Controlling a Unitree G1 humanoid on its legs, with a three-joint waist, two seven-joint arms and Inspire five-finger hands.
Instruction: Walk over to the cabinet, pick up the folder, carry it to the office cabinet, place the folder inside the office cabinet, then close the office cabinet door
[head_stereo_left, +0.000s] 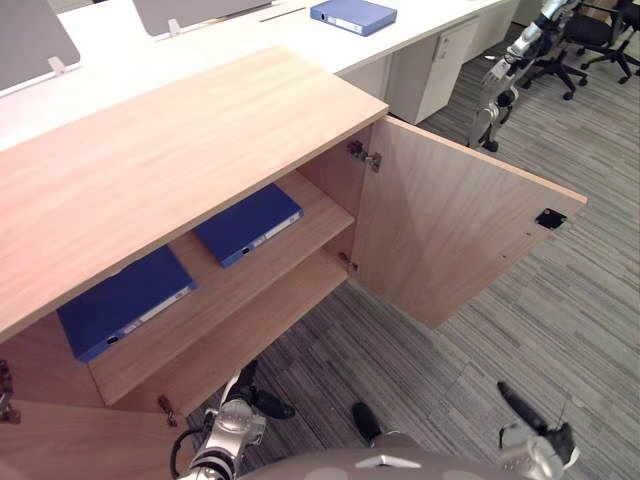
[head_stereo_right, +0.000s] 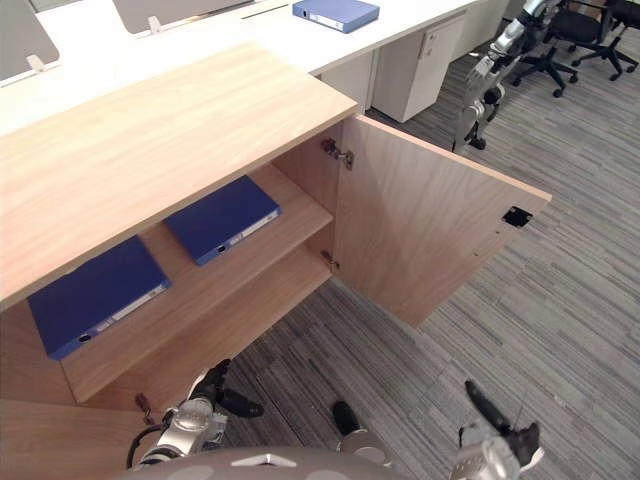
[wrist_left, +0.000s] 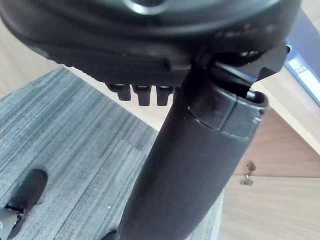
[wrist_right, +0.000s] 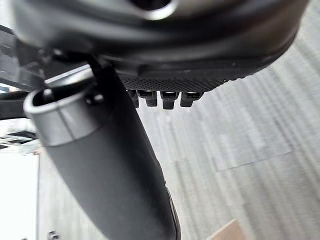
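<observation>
While I stand before the light wooden office cabinet (head_stereo_left: 180, 150), both my hands hang low and hold nothing. The fingers (wrist_left: 141, 94) of my left hand (wrist_left: 150, 47) are loose and uncurled, and the fingers (wrist_right: 170, 98) of my right hand (wrist_right: 200, 50) are the same. The wooden cabinet door (head_stereo_left: 450, 235) stands wide open on my right. Two flat dark blue folders, the left blue folder (head_stereo_left: 125, 300) and the right blue folder (head_stereo_left: 248, 223), lie apart on the upper shelf (head_stereo_left: 240, 285) inside. A third blue folder (head_stereo_left: 353, 15) lies on the white counter (head_stereo_left: 250, 40) behind the cabinet.
</observation>
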